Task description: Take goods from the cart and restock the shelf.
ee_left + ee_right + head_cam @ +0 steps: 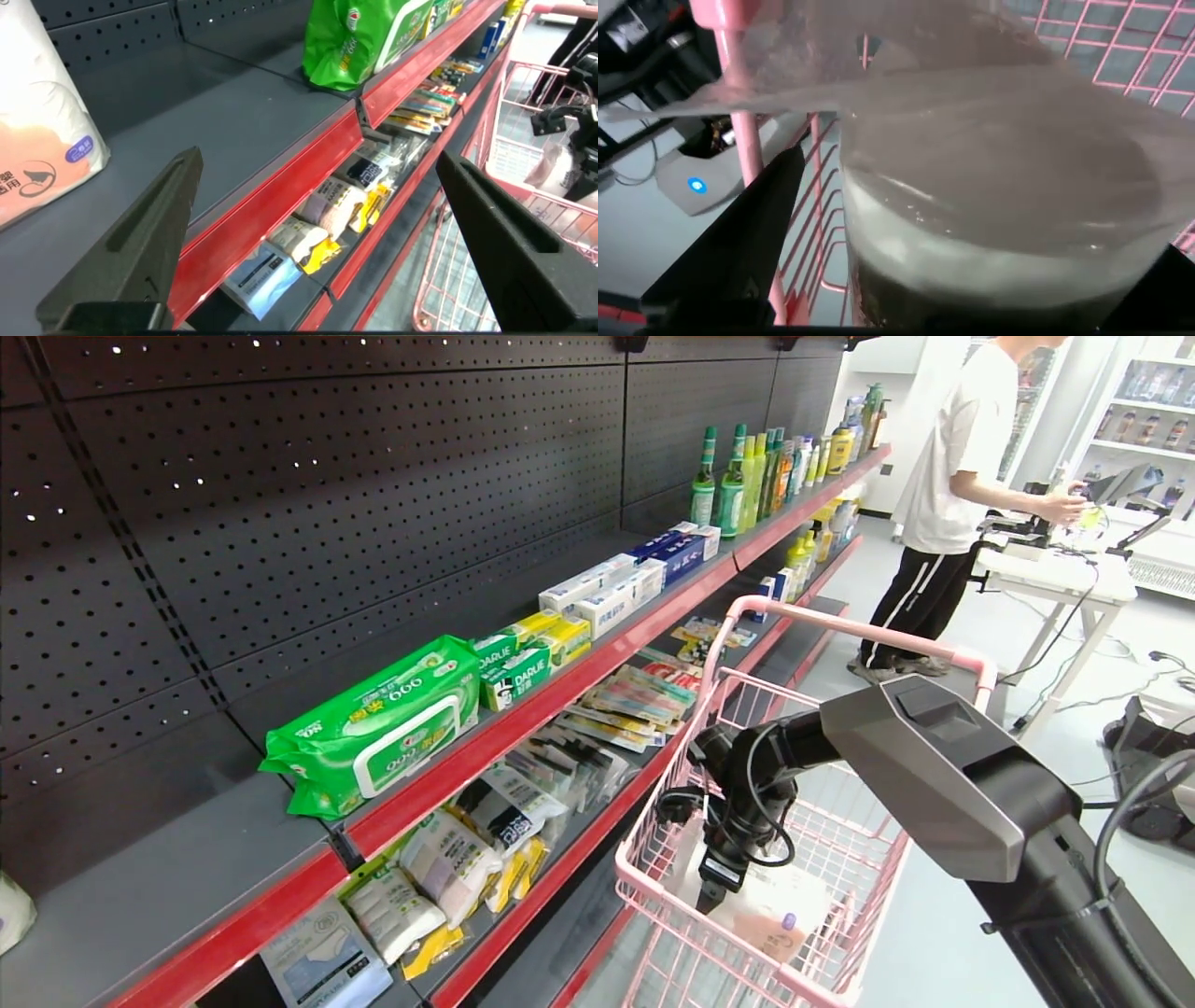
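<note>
The right hand [711,899] is down inside the pink cart [653,889], right upon a white wrapped pack [780,917]; whether it grips, I cannot tell. The left hand [318,245] stands wide above the grey shelf [234,121].

Right arm [943,775]: enters at the lower right of the head view, its grey forearm running up and left toward centre frame; black wrist [747,775] bent steeply downward, cables looped about it; right claw [717,887] pointing down at lower centre, its fingers [747,243] standing apart. Left claw [318,168]: level and facing forward; both dark prongs spread wide, jaws fully parted.
</note>
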### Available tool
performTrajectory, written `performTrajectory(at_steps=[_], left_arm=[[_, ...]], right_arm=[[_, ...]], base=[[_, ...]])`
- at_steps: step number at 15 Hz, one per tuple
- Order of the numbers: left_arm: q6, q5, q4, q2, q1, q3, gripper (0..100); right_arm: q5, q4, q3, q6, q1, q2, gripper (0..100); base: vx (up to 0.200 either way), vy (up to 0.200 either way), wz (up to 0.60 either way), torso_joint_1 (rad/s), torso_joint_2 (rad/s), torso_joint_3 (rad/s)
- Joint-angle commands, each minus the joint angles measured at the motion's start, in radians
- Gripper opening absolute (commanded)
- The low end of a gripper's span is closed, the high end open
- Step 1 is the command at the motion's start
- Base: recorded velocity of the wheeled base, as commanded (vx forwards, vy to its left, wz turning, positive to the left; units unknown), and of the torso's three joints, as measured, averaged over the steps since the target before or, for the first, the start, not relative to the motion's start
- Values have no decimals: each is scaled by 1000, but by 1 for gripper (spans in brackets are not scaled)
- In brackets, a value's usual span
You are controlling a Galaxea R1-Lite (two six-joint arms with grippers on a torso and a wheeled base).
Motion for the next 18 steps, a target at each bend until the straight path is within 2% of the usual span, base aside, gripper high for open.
performTrajectory(at_steps=[1, 5, 10, 14, 18], left_arm=[[-1, 0, 0, 1, 0, 0, 100], [-1, 0, 0, 2, 0, 0, 100], [1, 0, 0, 1, 0, 0, 100], [-1, 0, 0, 1, 0, 0, 100], [-1, 0, 0, 2, 0, 0, 100]], right_arm=[[5, 3, -28, 24, 4, 13, 100], [0, 12, -36, 58, 7, 16, 100], [-9, 14, -30, 51, 7, 16, 100], [-64, 17, -42, 52, 4, 7, 100], [-95, 193, -153, 58, -5, -2, 100]], base=[[0, 0, 0, 0, 0, 0], [0, 0, 0, 0, 0, 0], [0, 0, 0, -92, 217, 124], [0, 0, 0, 0, 0, 0], [0, 0, 0, 0, 0, 0]])
